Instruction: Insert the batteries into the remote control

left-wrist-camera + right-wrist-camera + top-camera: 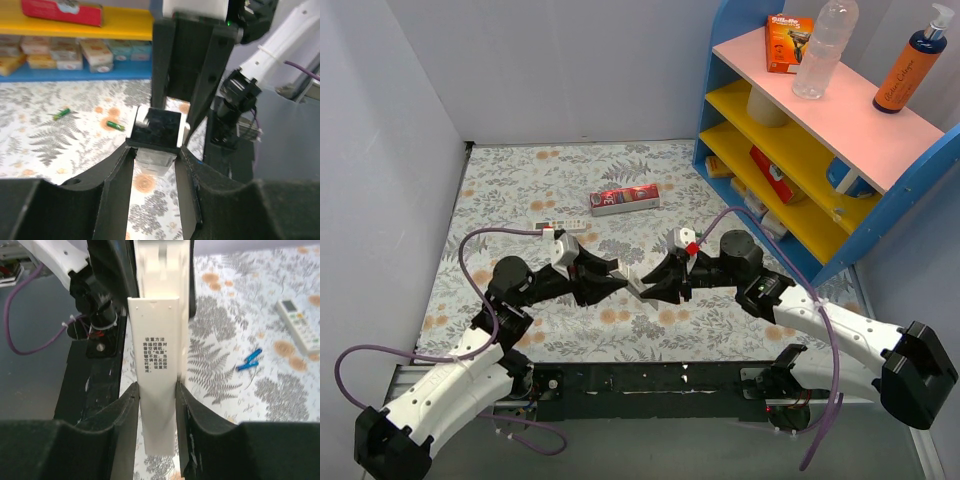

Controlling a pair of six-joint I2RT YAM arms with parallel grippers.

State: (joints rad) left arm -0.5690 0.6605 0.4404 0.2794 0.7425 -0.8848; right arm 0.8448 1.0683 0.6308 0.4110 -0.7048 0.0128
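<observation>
The remote control (157, 340), a slim white bar, is held in the air between both grippers, its back with printed text facing the right wrist camera. My right gripper (157, 405) is shut on one end. My left gripper (155, 160) is shut on the other end (155, 132), which looks dark and glossy there. In the top view the two grippers, left (623, 284) and right (652, 287), meet at mid-table. Two blue batteries (248, 360) lie on the cloth. Two green batteries (62, 113) (115, 125) lie apart on the cloth.
A second white remote with buttons (560, 226) lies on the floral cloth at the left, also in the right wrist view (299, 326). A red carton (625, 200) lies behind it. A blue shelf unit (820, 130) with bottles and boxes stands at the right.
</observation>
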